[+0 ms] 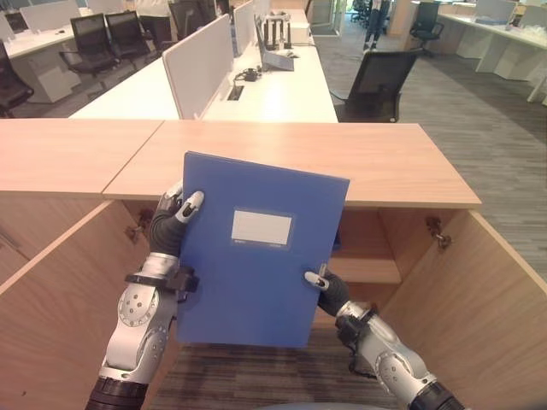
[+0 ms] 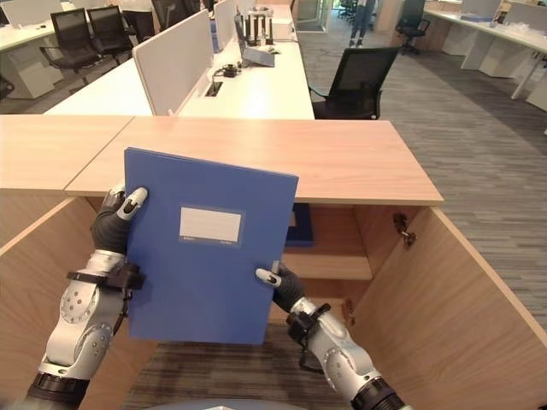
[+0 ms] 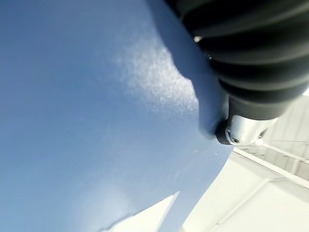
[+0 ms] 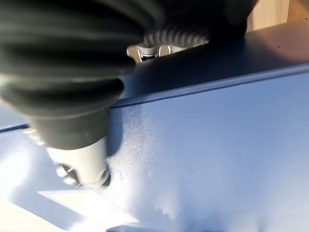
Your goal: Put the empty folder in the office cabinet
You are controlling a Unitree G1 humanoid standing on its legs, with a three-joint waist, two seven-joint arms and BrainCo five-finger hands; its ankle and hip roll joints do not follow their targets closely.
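The blue folder takes up most of the right wrist view, its broad front face lit and slightly grainy, with a darker edge strip running along beside that face. The right hand is closing on it: the dark ribbed cover sits over the folder's edge, the silver thumb presses flat on the front face, and the silver fingers curl over the darker edge strip on the far side. A little beyond the thumb's tip is a pale rectangular label on the folder's face. Past the folder's dark edge, a patch of light wood shows.
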